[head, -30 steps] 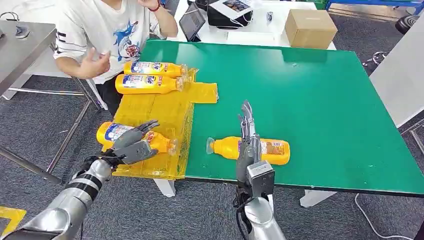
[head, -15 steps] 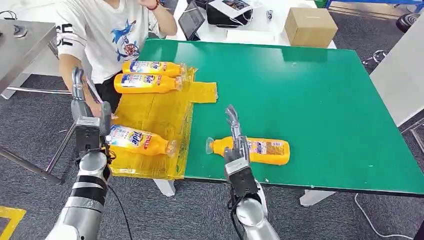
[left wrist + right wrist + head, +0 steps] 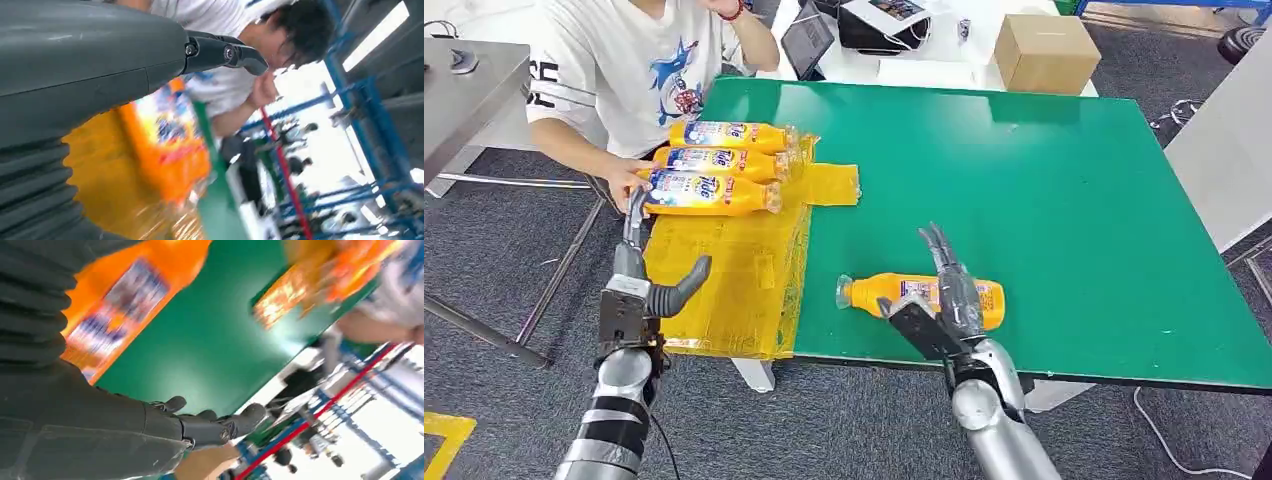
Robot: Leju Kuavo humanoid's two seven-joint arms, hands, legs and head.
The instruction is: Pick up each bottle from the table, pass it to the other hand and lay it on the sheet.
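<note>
While hovering over the orange plastic bottle with the clear cap [image 3: 921, 299] lying on its side on the green worktop [image 3: 1044, 190], near the front edge: right robot hand [image 3: 949, 295] empty, fingers apart and stretched above the labelled belly. Left robot hand [image 3: 637, 268] empty too, fingers spread, raised over the yellow plastic sheet [image 3: 729, 260]. Three more orange bottles [image 3: 714, 165] already side by side at the sheet's far end, a person's hand [image 3: 627, 184] touching the nearest. Best done by lowering squarely onto the bottle's middle, wrapping across the long axis rather than the tapering neck, closing firmly against rolling, then lifting level for the pass to the left.
</note>
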